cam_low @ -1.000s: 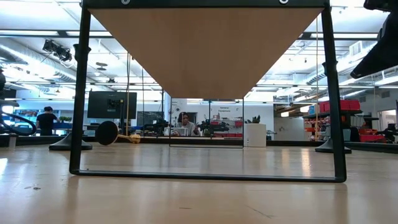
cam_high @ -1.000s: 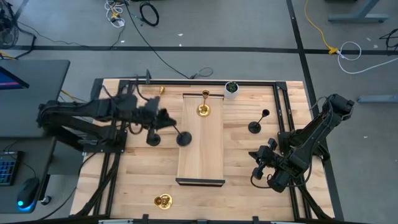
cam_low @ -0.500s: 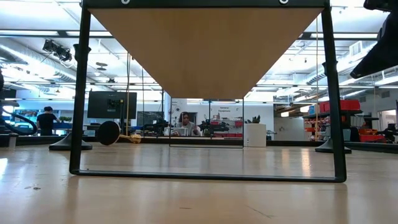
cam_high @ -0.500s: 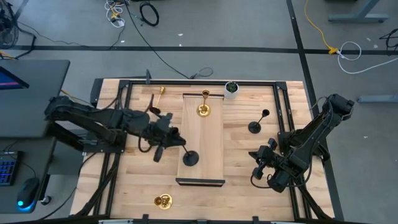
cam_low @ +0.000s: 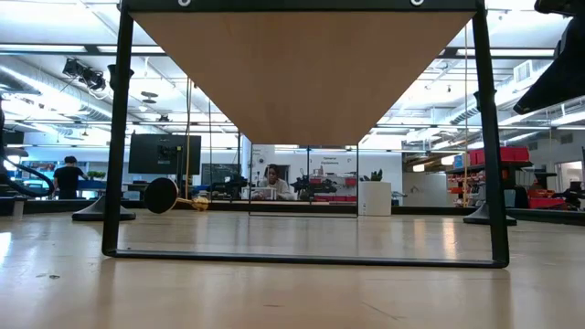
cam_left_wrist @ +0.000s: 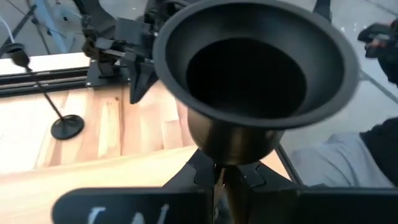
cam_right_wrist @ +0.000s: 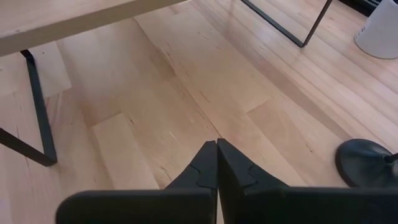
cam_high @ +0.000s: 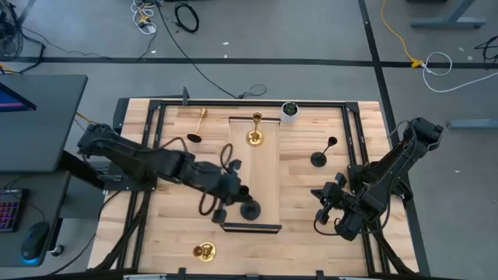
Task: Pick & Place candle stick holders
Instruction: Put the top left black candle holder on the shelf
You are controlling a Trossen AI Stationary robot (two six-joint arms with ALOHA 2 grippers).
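While the right end effector [cam_high: 325, 218] waits at the lower right of the high view with its fingers pressed together, the left end effector [cam_high: 233, 208] has swung from the upper left of the table [cam_high: 311, 194] down to the near end of the raised wooden shelf [cam_high: 261, 175], clamped on the stem of a black candle stick holder [cam_high: 250, 210]. That holder now hangs over the shelf's lower end, opposite the gold holder [cam_high: 255, 138] at its far end, so I judge it is about to be set down.
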